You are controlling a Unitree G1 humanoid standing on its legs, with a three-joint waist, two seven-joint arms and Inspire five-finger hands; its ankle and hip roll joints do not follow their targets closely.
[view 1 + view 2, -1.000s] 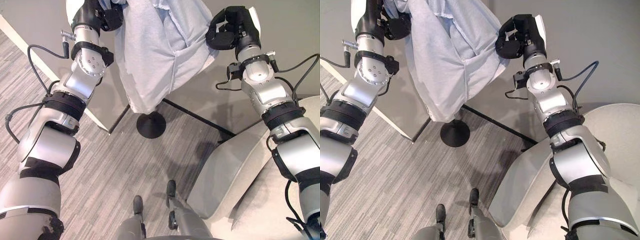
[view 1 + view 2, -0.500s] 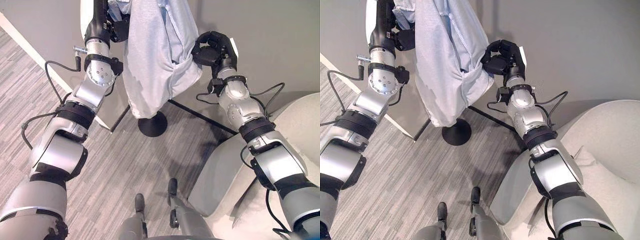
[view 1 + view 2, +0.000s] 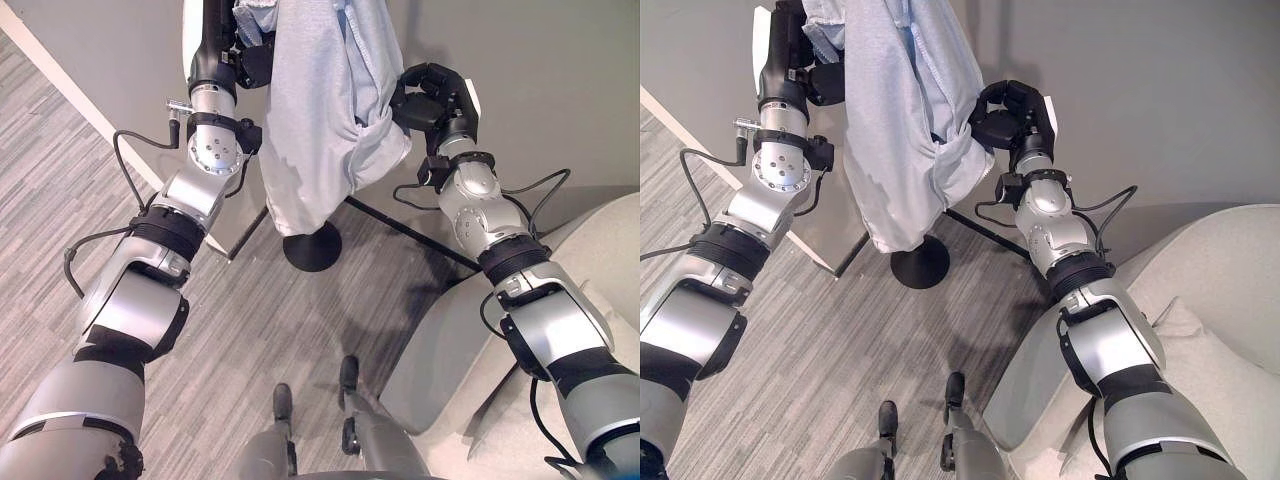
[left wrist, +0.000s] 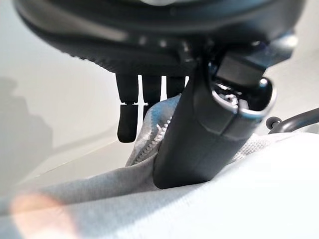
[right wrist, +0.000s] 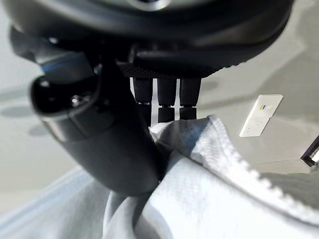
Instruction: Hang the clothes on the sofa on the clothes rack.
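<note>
A pale blue-grey zip garment [image 3: 320,110] hangs in front of me, draped down over the clothes rack, whose round black base [image 3: 312,247] stands on the floor below its hem. The rack's pole is hidden by the cloth. My left hand [image 3: 245,55] is raised at the garment's upper left, and its thumb [image 4: 199,134] presses the cloth beside the zip [image 4: 157,137]. My right hand [image 3: 425,95] is shut on the garment's lower right edge, where thumb [image 5: 114,149] and fingers pinch a fold [image 5: 199,149].
A grey wall stands right behind the rack, with a white socket plate [image 5: 260,115] on it. A cream sofa [image 3: 470,350] fills the lower right beside my right arm. Grey striped carpet [image 3: 240,330] lies open to the left and in front.
My right hand has moved left toward the rack with the cloth's edge, so the garment hangs narrower. The left hand stays high on it. The camera has shifted slightly.
</note>
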